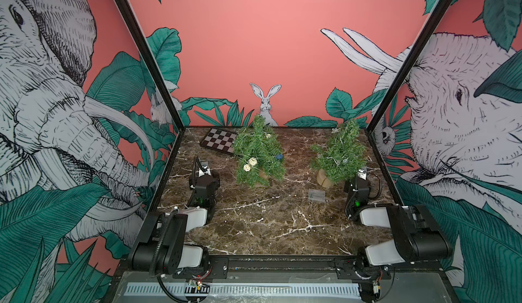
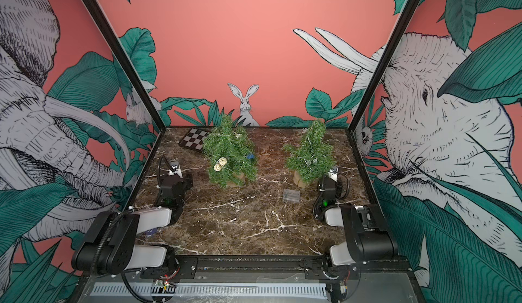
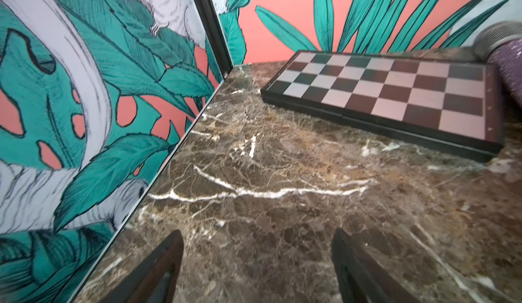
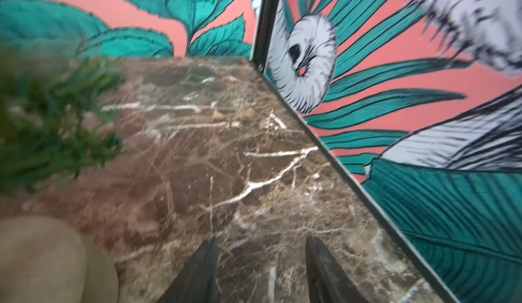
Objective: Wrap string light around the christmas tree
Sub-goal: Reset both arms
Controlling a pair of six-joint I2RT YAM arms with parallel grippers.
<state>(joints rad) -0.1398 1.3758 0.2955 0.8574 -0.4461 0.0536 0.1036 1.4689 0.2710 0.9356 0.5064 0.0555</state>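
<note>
Left gripper (image 3: 257, 232): I am holding it wide open above the marble table (image 3: 254, 160), gripping nothing. Right gripper (image 4: 262, 239): I am keeping it about half open and empty, just beside the christmas tree (image 1: 339, 151). The string light (image 1: 345, 161) is lying among that tree's branches.

Left hand (image 3: 257, 233) hangs over the marble table (image 3: 282, 197), jaws apart. Chessboard (image 3: 389, 95) lies flat ahead, near the corner. Beside it a blurred purplish thing (image 3: 505, 70), possibly fabric.

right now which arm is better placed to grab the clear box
Right, probably: the right gripper is open beside the tree nearest the clear box; the left gripper sits beyond the other tree.
</note>
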